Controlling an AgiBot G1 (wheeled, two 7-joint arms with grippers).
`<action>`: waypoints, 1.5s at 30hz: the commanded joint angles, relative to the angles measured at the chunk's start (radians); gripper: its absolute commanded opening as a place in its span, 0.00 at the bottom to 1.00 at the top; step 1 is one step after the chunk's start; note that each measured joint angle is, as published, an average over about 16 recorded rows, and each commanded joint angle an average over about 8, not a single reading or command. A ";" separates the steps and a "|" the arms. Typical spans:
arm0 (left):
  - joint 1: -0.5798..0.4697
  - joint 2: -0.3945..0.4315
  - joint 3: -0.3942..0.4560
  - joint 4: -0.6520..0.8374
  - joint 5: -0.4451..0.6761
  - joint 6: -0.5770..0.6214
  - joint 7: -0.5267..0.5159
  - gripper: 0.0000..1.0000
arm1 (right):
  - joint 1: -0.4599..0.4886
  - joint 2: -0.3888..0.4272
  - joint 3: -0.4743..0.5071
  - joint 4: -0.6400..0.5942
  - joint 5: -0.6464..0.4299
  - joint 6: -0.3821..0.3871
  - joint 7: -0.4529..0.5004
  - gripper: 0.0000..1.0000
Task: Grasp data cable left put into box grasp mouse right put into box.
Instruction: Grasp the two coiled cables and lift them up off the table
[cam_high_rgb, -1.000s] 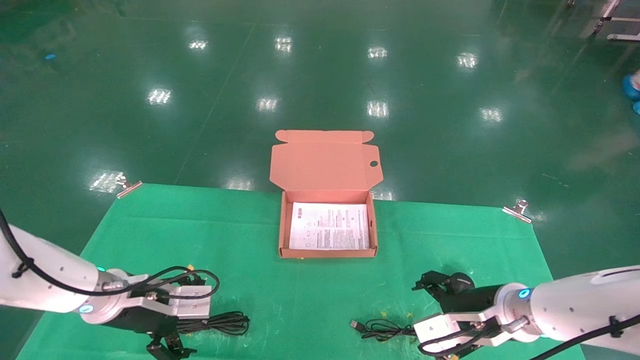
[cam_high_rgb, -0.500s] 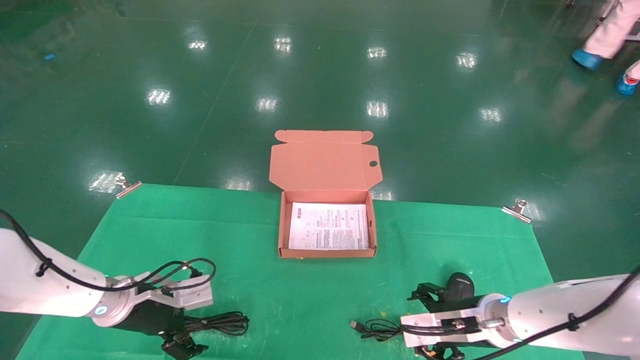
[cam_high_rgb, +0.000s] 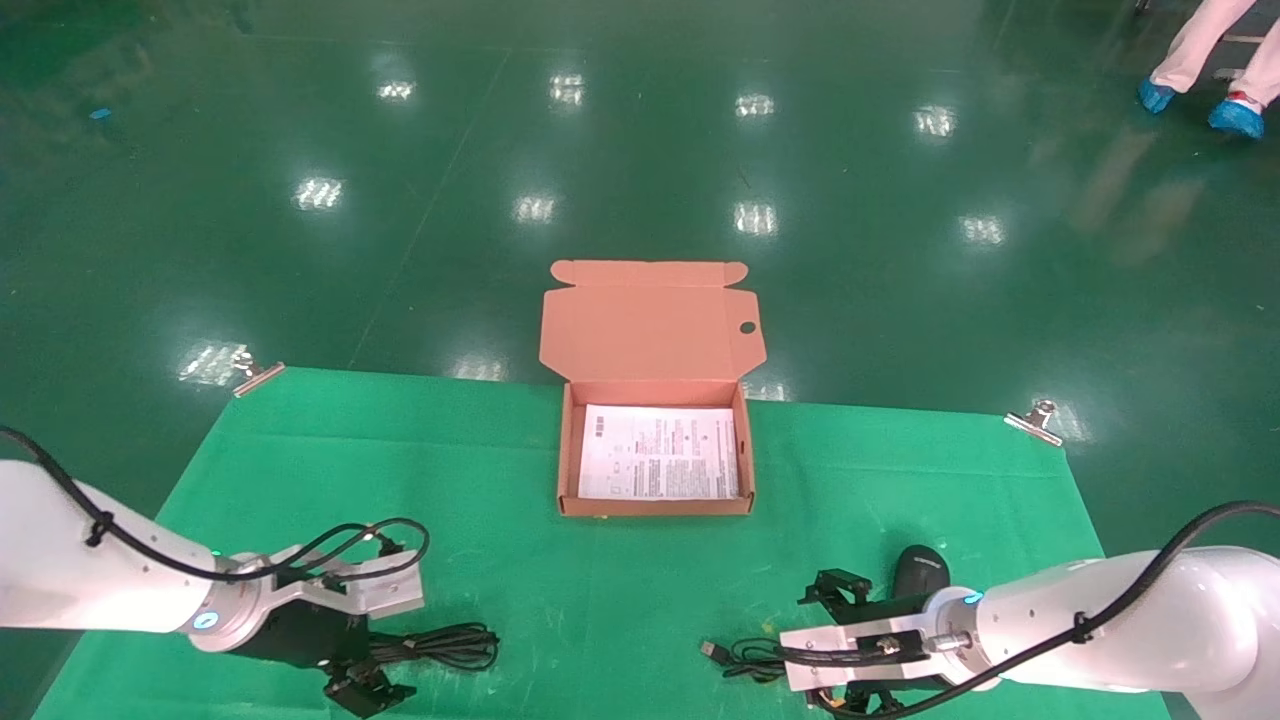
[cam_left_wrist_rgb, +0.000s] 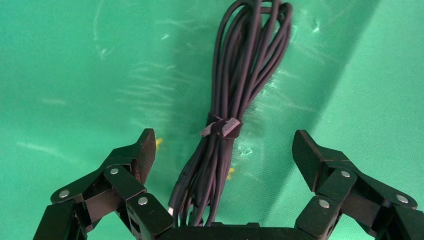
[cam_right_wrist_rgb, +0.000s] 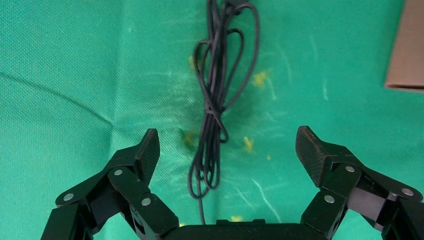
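Observation:
The data cable (cam_high_rgb: 440, 645) lies bundled on the green mat at the front left. My left gripper (cam_high_rgb: 372, 648) is open and low over its near end; in the left wrist view the cable (cam_left_wrist_rgb: 245, 65) runs out from between the spread fingers of the gripper (cam_left_wrist_rgb: 225, 145). The mouse (cam_high_rgb: 920, 570) sits at the front right, and its thin cord (cam_high_rgb: 760, 660) trails left to a USB plug. My right gripper (cam_high_rgb: 815, 648) is open beside the mouse, over the cord (cam_right_wrist_rgb: 215, 100), which lies between its fingers (cam_right_wrist_rgb: 227, 142). The box (cam_high_rgb: 655, 505) stands open at the middle, holding only a printed sheet.
The green mat (cam_high_rgb: 600, 580) is held by metal clips at its far corners (cam_high_rgb: 258, 372) (cam_high_rgb: 1035, 420). The box lid (cam_high_rgb: 650, 320) stands open toward the far side. A box corner shows in the right wrist view (cam_right_wrist_rgb: 407, 50). A person's feet (cam_high_rgb: 1200, 100) are at the far right.
My right gripper has moved down over the mouse's cord. My left gripper has shifted slightly lower over the data cable. A person has walked in at the far right.

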 joint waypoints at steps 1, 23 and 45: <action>-0.002 0.007 -0.001 0.025 -0.003 -0.006 0.019 0.48 | 0.003 -0.014 -0.004 -0.024 -0.005 0.011 -0.011 0.68; -0.008 0.015 -0.005 0.057 -0.011 -0.014 0.049 0.00 | 0.007 -0.024 -0.007 -0.048 -0.006 0.019 -0.024 0.00; -0.008 0.013 -0.004 0.050 -0.010 -0.012 0.048 0.00 | 0.008 -0.020 -0.004 -0.043 -0.005 0.018 -0.021 0.00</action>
